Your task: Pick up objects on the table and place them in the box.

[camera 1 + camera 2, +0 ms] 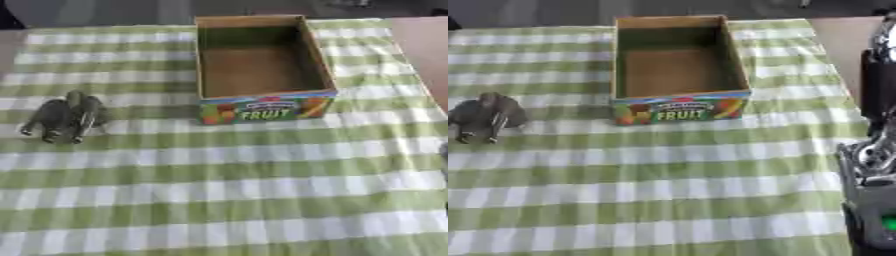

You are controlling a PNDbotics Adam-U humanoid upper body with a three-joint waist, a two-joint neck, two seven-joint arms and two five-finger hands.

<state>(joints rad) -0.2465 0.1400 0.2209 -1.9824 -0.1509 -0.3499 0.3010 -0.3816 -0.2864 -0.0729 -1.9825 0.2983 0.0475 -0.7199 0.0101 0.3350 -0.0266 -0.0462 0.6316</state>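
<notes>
Looking down, I see the box (262, 65) at twelve o'clock empty, and a grey object (66, 117) at nine o'clock on the checked worktop (245, 175), untouched. My right hand (872, 165) waits at three o'clock; whether its fingers are apart, I cannot tell.

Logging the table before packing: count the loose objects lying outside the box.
1: a grey object on the checked cloth, left of the open, empty fruit box.

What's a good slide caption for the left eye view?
Empty fruit box on a green checked cloth; a grey object lies to its left.
</notes>
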